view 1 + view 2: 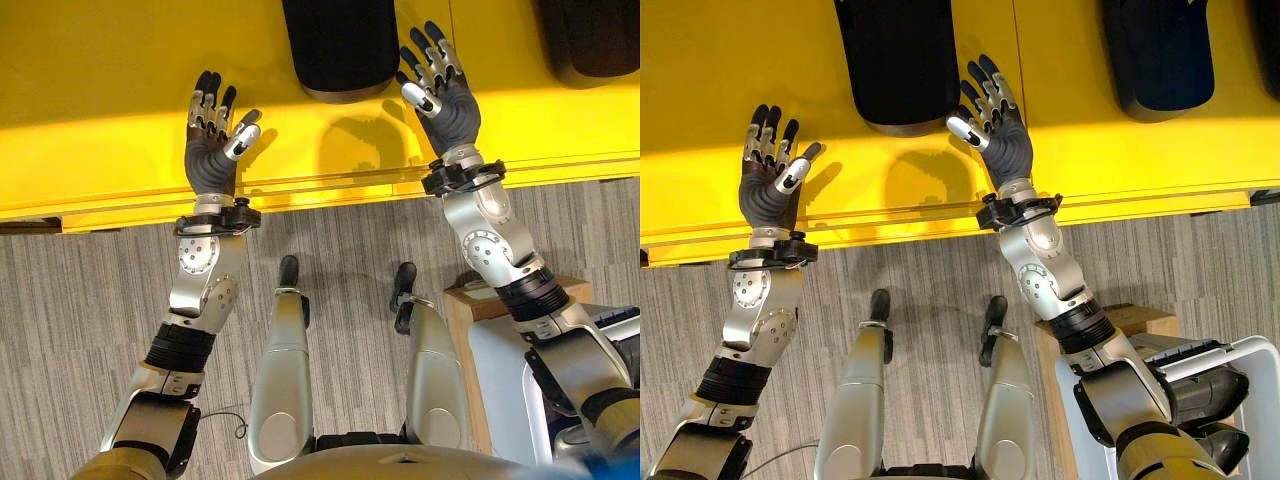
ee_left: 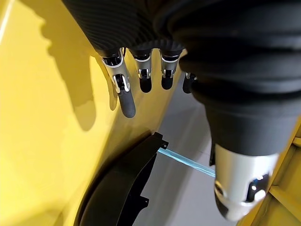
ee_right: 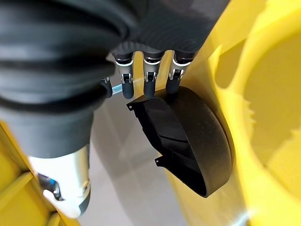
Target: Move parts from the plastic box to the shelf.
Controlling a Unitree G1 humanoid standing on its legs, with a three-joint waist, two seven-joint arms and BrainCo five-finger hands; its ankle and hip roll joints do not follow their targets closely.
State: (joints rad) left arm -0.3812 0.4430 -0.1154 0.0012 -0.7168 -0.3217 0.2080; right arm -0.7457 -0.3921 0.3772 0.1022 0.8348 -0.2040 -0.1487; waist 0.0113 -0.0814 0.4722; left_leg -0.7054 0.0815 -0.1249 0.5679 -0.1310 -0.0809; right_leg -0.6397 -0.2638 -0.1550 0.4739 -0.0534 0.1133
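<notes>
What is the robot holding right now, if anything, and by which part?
Nothing. The left hand and right hand are open above the yellow shelf, beside the black part, not gripping it.

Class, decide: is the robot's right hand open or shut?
Open: the right hand hangs over the yellow shelf with fingers straight and spread, holding nothing.

- We see 2 silver-grey arms with round screwed plates on the forearms and black ribbed bands at the elbows.
- The left hand [image 1: 212,160] and right hand [image 1: 447,100] have dark ribbed covers and silver, dark-tipped fingers.
</notes>
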